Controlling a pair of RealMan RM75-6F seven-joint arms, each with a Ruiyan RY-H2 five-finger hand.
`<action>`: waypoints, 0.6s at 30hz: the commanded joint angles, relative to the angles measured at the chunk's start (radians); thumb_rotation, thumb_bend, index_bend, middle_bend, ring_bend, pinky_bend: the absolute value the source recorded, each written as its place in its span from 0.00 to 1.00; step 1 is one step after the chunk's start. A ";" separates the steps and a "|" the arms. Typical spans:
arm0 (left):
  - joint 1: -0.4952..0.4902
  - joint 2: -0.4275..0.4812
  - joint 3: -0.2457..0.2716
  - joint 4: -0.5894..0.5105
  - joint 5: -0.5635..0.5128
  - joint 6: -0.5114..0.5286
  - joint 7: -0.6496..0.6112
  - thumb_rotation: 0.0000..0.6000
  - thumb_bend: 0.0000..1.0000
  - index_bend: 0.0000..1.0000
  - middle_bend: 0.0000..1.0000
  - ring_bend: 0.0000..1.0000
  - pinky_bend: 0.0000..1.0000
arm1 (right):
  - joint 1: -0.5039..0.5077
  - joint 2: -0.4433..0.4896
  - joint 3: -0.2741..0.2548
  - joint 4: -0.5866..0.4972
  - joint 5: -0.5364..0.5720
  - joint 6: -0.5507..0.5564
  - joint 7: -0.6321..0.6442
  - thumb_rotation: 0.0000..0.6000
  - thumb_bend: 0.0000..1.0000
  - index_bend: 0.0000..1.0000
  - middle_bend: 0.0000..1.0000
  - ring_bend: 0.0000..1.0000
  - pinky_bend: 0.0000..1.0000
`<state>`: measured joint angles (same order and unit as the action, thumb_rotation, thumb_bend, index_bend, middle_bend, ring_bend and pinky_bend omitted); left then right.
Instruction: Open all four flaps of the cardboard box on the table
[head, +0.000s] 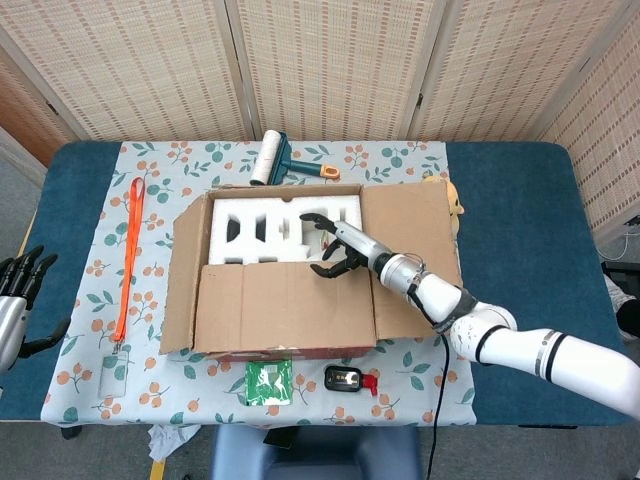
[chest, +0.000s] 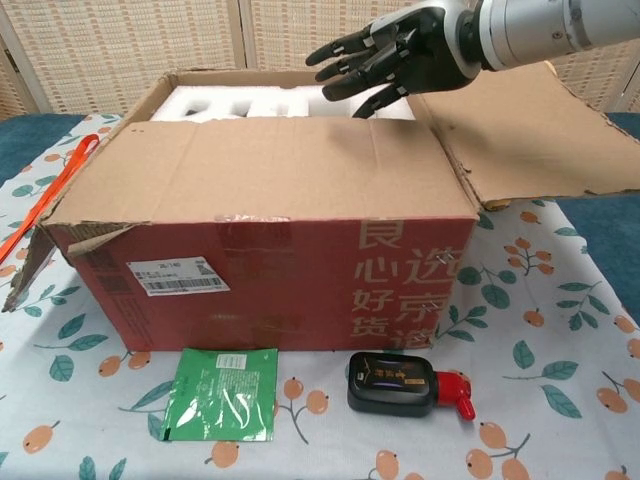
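Above the cardboard box (head: 290, 270), at the inner edge of its near flap (head: 285, 305), the right hand (head: 335, 250) hangs with its fingers (chest: 345, 62) spread and slightly curled, holding nothing; I judge it is placed there to hook that flap, the one not yet folded out, and push it toward the robot. The box sits at the middle of the surface (head: 520, 200). Its right flap (head: 410, 250) lies folded outward beside the hand, its left flap (head: 182, 275) stands out on the other side, and white foam (head: 255, 225) shows inside. Well left of the box, the left hand (head: 18, 290) waits open at the surface's edge, seen only from the head. The chest view best shows the box's red printed front (chest: 290, 280), with a green packet (chest: 220, 392) and a dark bottle (chest: 395, 385) just before it.
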<state>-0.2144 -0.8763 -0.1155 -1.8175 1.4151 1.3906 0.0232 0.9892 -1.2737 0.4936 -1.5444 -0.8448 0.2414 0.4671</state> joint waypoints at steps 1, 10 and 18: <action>0.000 -0.002 0.001 -0.010 0.000 0.003 0.016 1.00 0.38 0.00 0.00 0.00 0.00 | -0.013 0.017 0.011 -0.028 -0.009 0.004 0.014 1.00 0.46 0.00 0.00 0.00 0.49; -0.003 -0.007 0.000 -0.026 -0.009 0.000 0.050 1.00 0.38 0.00 0.00 0.00 0.00 | -0.044 0.060 0.018 -0.087 -0.040 0.024 0.033 1.00 0.46 0.00 0.00 0.00 0.49; -0.003 -0.010 -0.001 -0.044 -0.016 0.003 0.079 1.00 0.38 0.00 0.00 0.00 0.00 | -0.076 0.092 0.045 -0.142 -0.070 0.025 0.067 1.00 0.46 0.00 0.00 0.00 0.49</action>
<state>-0.2176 -0.8861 -0.1168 -1.8596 1.3999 1.3927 0.1008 0.9197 -1.1882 0.5320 -1.6788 -0.9082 0.2655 0.5276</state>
